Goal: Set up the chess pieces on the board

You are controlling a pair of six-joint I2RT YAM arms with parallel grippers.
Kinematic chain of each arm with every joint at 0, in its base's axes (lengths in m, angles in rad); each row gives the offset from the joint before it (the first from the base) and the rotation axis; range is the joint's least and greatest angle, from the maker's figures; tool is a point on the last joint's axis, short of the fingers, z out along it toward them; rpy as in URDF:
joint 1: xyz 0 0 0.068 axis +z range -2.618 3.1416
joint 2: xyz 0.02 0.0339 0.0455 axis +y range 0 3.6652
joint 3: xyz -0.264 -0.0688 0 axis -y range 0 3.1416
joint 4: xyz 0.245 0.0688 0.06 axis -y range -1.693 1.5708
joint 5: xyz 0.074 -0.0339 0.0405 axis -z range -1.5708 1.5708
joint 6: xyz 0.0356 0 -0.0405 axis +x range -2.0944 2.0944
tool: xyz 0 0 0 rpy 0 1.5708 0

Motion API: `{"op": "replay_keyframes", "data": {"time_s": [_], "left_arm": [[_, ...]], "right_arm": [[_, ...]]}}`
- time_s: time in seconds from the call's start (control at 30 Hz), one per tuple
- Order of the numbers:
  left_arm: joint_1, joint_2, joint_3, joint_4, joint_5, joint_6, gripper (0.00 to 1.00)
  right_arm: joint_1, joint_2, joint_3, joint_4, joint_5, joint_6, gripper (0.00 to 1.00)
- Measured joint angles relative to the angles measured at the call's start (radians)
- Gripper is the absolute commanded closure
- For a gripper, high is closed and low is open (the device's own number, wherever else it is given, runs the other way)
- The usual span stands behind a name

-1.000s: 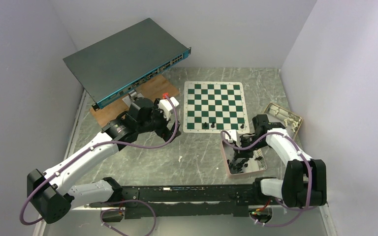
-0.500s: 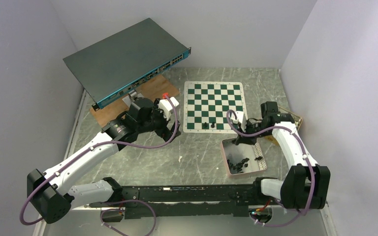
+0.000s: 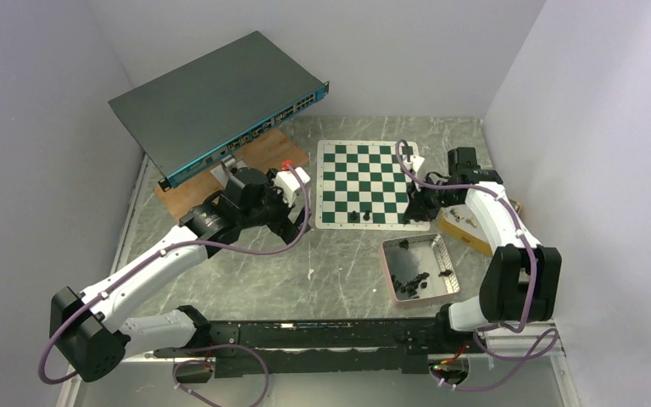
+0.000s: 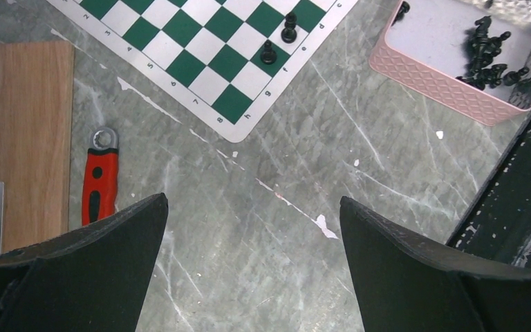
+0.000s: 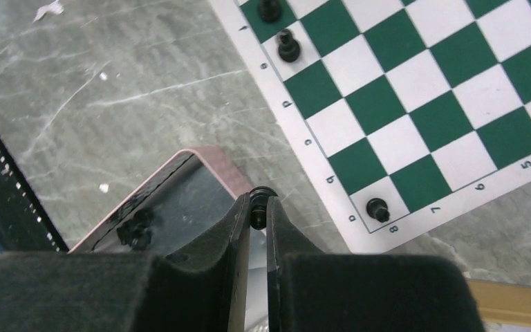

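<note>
Robotics lab test cell, not a home or shop. Evidence: 2 robot arms, left arm [image 3: 148, 271] & right arm [image 3: 496, 216], bolted to a black rail [image 3: 322, 335] at near edge of a grey marble-look bench [image 3: 339, 263]. Plain pale walls [image 3: 42, 127] box it in on 3 sides. Purple cables [image 3: 246, 251] run along the arms. Rack-type network switch [image 3: 212, 102] sits tilted over a wood board [image 3: 258, 153], w/ a red-handled wrench [image 4: 99, 181] lying loose on the bench.

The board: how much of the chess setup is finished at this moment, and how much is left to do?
Barely begun. Done: three chess pieces stand along one edge row of the board. In hand: the right pincer is shut on a fourth piece near the board's corner. Left: a heap of pieces lies in the pink tray; the left pincer is open and empty.
</note>
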Motion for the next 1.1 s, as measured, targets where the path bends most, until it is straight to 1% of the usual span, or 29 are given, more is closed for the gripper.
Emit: {"op": "replay_keyframes", "data": {"time_s": [0.1,0.27,0.47,0.77,1.1], "left_arm": [[0.003,0.017,-0.001,0.005,-0.007,0.010,0.00],[0.011,0.045,-0.001,0.010,-0.007,0.025,0.00],[0.023,0.095,-0.001,0.013,-0.004,0.026,0.00],[0.049,0.133,-0.001,0.012,0.024,0.026,0.00],[0.051,0.134,-0.001,0.013,0.032,0.026,0.00]], "right_arm": [[0.003,0.019,0.000,0.063,0.021,0.066,1.00],[0.023,0.068,0.015,0.121,0.072,0.125,1.00],[0.076,0.128,0.024,0.159,0.142,0.143,1.00],[0.101,0.158,0.024,0.216,0.227,0.176,1.00],[0.162,0.214,0.046,0.247,0.254,0.217,1.00]]}}
